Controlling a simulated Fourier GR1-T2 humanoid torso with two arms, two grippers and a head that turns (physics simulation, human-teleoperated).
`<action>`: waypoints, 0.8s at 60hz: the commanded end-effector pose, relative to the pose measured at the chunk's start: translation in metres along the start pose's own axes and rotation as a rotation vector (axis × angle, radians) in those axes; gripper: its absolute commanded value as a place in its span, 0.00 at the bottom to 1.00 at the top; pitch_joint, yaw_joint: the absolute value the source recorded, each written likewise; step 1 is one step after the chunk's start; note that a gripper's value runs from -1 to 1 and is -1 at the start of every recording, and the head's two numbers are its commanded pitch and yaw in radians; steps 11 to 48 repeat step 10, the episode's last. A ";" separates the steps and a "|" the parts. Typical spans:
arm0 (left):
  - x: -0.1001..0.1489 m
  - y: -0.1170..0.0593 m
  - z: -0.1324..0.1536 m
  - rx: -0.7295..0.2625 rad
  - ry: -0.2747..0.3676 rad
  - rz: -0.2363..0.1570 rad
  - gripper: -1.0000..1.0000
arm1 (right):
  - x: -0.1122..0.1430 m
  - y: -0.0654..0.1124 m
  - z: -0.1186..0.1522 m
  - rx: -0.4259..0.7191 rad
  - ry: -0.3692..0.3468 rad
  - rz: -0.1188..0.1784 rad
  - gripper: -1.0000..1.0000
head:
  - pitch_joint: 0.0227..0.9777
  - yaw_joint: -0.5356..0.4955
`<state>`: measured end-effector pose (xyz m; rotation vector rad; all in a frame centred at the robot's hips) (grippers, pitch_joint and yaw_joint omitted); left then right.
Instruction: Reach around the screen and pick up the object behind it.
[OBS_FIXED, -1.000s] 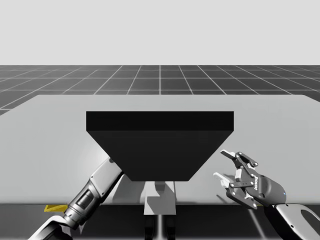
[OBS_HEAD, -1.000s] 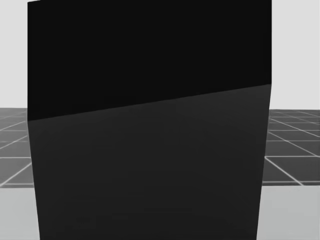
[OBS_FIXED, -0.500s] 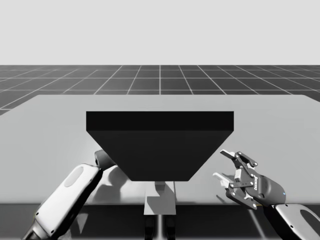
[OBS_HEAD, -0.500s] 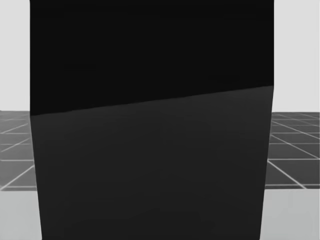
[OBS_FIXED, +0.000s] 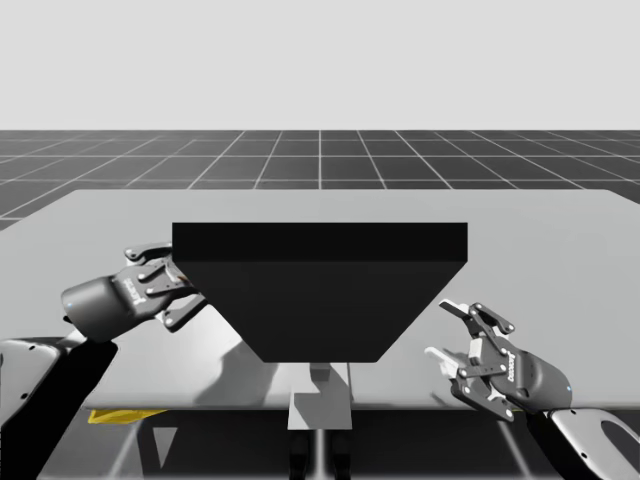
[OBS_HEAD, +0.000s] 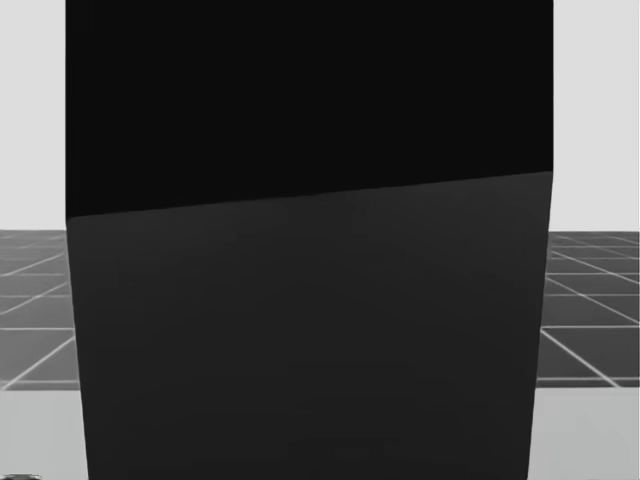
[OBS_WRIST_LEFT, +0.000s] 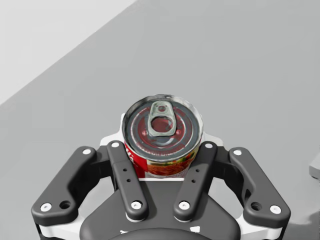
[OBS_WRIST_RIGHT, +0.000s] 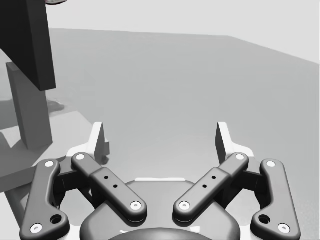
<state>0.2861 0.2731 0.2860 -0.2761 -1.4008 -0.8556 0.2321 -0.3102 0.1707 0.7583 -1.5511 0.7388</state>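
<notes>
A black screen (OBS_FIXED: 320, 290) stands mid-table on a grey post and fills most of the head view (OBS_HEAD: 310, 300). My left gripper (OBS_FIXED: 170, 283) is at the screen's left edge, pointing in behind it. In the left wrist view a red can (OBS_WRIST_LEFT: 162, 125) with a silver pull-tab lid sits between the fingers of my left gripper (OBS_WRIST_LEFT: 162, 146), which is shut on its sides. My right gripper (OBS_FIXED: 440, 328) hovers open near the front right of the screen, with nothing between the fingers of that gripper (OBS_WRIST_RIGHT: 161, 135).
The screen's grey post (OBS_FIXED: 320, 395) stands at the table's front edge and appears beside my right gripper as a grey post (OBS_WRIST_RIGHT: 30, 110). A yellow marker (OBS_FIXED: 120, 413) lies below the front left edge. Open grey table (OBS_FIXED: 560, 260) stretches to the right.
My left arm has swung out from behind the screen to its left edge, gripper now pointing behind it. My head has turned slightly. The right arm has barely moved.
</notes>
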 end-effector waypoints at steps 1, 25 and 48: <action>0.070 -0.011 0.008 -0.102 -0.130 -0.115 1.00 | 0.001 0.003 0.001 0.041 -0.013 -0.003 0.00 | 0.15 0.51; 0.105 -0.016 0.020 -0.086 -0.192 -0.172 1.00 | 0.003 0.003 0.001 0.026 -0.034 0.016 0.00 | 0.15 0.51; 0.105 -0.016 0.020 -0.086 -0.192 -0.172 1.00 | 0.003 0.003 0.001 0.026 -0.034 0.016 0.00 | 0.15 0.51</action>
